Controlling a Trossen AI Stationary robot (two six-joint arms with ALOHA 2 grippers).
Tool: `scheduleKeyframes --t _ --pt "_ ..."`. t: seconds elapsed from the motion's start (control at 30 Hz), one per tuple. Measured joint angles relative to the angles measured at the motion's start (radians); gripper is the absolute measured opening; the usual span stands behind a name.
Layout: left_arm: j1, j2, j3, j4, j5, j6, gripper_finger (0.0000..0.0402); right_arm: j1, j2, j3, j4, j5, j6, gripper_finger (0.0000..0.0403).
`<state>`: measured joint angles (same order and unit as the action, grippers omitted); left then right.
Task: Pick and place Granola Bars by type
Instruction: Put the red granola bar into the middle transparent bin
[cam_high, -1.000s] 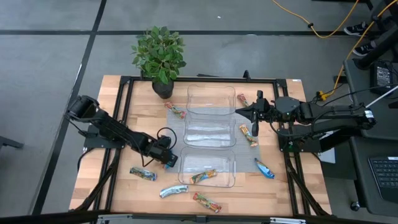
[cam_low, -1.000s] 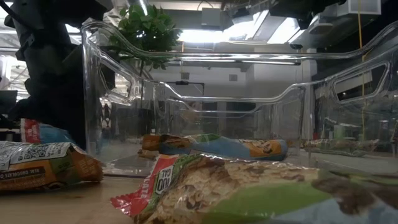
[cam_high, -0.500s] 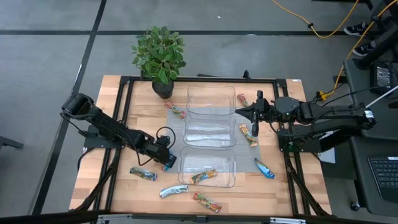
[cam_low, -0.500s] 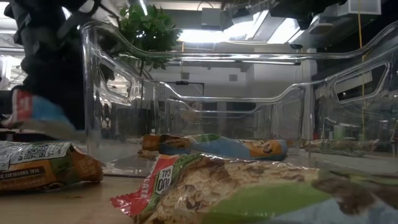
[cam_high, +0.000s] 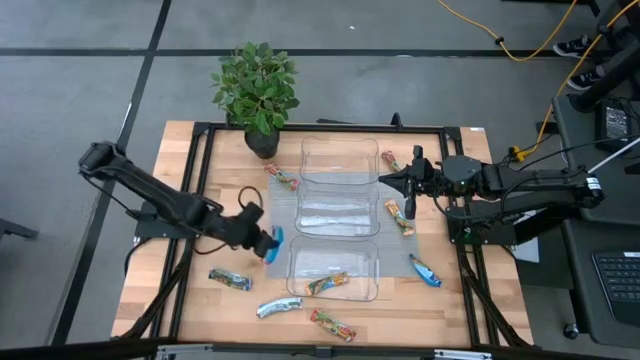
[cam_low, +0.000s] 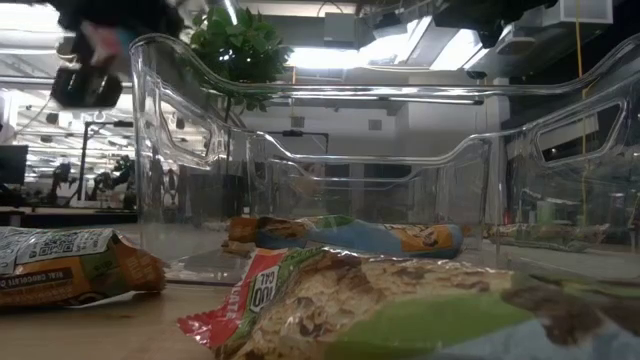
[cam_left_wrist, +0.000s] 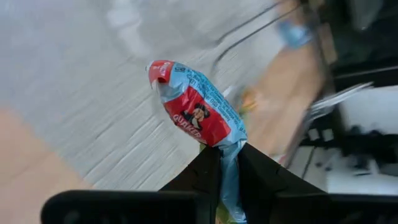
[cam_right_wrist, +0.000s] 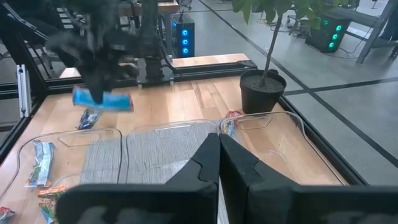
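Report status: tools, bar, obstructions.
Left tool shut on blue-red bar, lifted beside near tray. Right tool shut, empty, parked right of middle tray. Nothing in the way.

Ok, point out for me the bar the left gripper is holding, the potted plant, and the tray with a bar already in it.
blue-and-red bar (cam_left_wrist: 198, 115): left wrist view, on its red label, above the gripping fingers.
potted plant (cam_high: 256, 84): high view, middle of the leaves.
near tray (cam_high: 372, 262): high view, on its right wall.
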<state>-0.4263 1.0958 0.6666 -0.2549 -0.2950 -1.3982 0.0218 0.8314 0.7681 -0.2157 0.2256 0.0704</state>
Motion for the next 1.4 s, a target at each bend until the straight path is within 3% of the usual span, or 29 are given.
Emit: scheduleKeyframes --t 0.3,0.6,0.77,1.0,1.23,1.4 --pt "-0.02 -0.195 0.0 0.202 -0.215 0.325 0.004 0.0 0.0 0.0 0.0 -0.001 0.0 0.0008" --pt "-0.019 -0.261 0.032 0.454 -0.244 0.696 0.004 0.0 0.0 0.0 0.001 -0.001 0.003 0.0008" --pt "-0.005 -0.239 0.174 0.371 -0.201 0.847 0.004 0.0 0.0 0.0 0.001 -0.001 0.003 0.0008" --pt "0.048 -0.15 0.459 0.121 -0.139 1.031 0.004 0.0 0.0 0.0 0.001 -0.001 0.004 0.0008" --pt "0.136 -0.023 0.714 -0.137 -0.062 1.116 0.004 0.0 0.0 0.0 0.001 -0.001 0.005 0.0008" --pt "0.224 0.073 0.821 -0.219 0.019 1.136 0.004 0.0 0.0 0.0 0.001 -0.001 0.005 0.0008"
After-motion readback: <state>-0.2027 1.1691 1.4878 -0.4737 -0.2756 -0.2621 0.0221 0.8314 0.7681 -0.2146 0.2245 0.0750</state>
